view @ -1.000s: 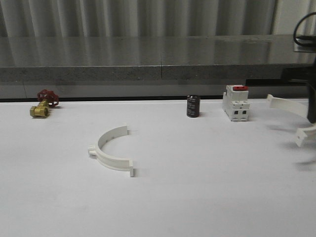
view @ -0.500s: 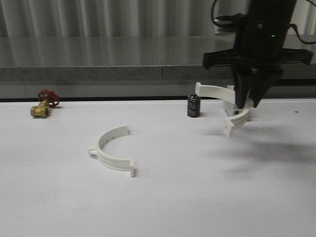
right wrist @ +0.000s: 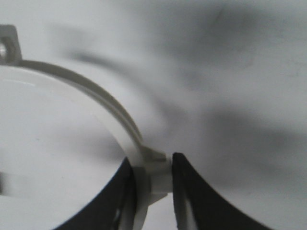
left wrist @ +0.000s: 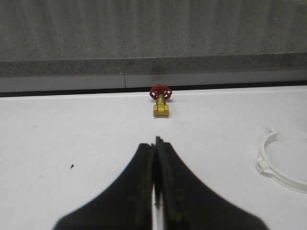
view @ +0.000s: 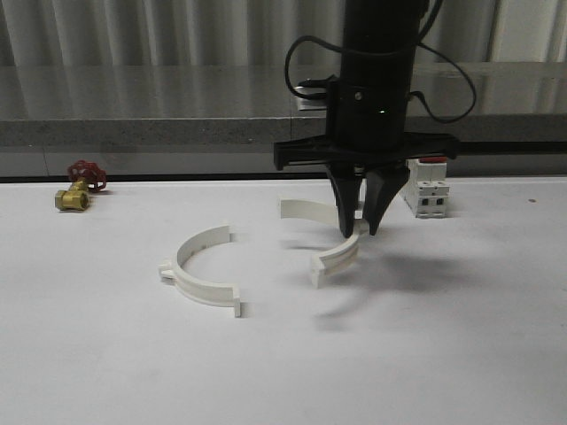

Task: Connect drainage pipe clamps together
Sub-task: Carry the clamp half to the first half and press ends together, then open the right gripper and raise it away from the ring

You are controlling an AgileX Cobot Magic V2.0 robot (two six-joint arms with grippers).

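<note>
One white half-ring drainage pipe clamp (view: 202, 282) lies flat on the white table, left of centre, its open side facing right. It also appears in the left wrist view as an arc (left wrist: 263, 163) off to one side. The second drainage pipe clamp (view: 337, 257) hangs just above the table at centre, right of the lying one and apart from it. My right gripper (view: 359, 228) is shut on its mid-arc lug. In the right wrist view the held clamp (right wrist: 100, 98) curves away from the right gripper (right wrist: 154, 173). My left gripper (left wrist: 156, 143) is shut with nothing in it.
A brass valve with a red handwheel (view: 76, 188) sits at the far left near the table's back edge; it is also ahead of the left fingers (left wrist: 160, 101). A white breaker with a red switch (view: 429, 197) stands behind the right arm. A grey ledge (view: 142, 124) runs along the back.
The right arm has swept from the far right edge to the table's centre, carrying the clamp leftward, closer to the lying clamp. It now hides the black cylinder.
</note>
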